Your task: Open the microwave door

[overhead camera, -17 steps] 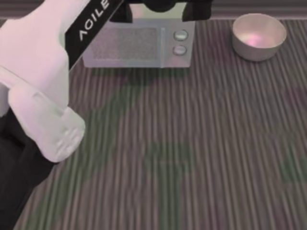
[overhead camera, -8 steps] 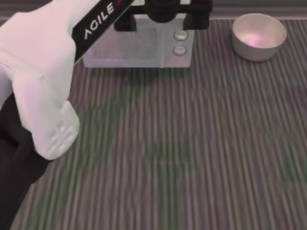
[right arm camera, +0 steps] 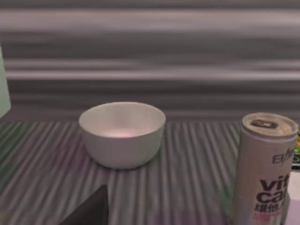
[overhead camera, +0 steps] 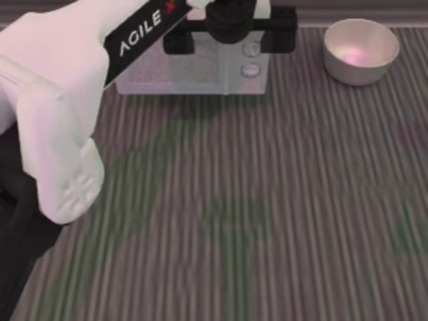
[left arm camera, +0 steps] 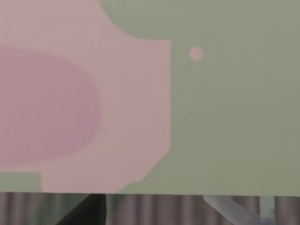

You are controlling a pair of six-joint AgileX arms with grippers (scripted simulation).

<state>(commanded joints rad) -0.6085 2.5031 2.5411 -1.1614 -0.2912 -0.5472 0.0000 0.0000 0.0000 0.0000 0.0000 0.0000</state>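
The small white microwave [overhead camera: 194, 63] stands at the back of the table, left of centre, with two round grey knobs [overhead camera: 251, 49] on its right panel. Its door [overhead camera: 175, 69], with the speckled mesh window, lies flat against the front, shut. My left gripper [overhead camera: 231, 32] hangs over the microwave's top front edge, its black fingers [overhead camera: 178, 43] spread wide and open, holding nothing. In the left wrist view the microwave [left arm camera: 225, 117] fills almost the whole picture at very close range. My right gripper [right arm camera: 89, 212] shows only as a dark tip in the right wrist view, out of the top view.
A white round bowl [overhead camera: 361, 50] sits at the back right, also the bowl [right arm camera: 122, 133] in the right wrist view. A drinks can [right arm camera: 265, 168] stands close to the right arm. The big white left arm [overhead camera: 60, 114] covers the table's left side.
My left gripper has come forward and down over the microwave's top, now covering the upper edge of the door. The door has not moved.
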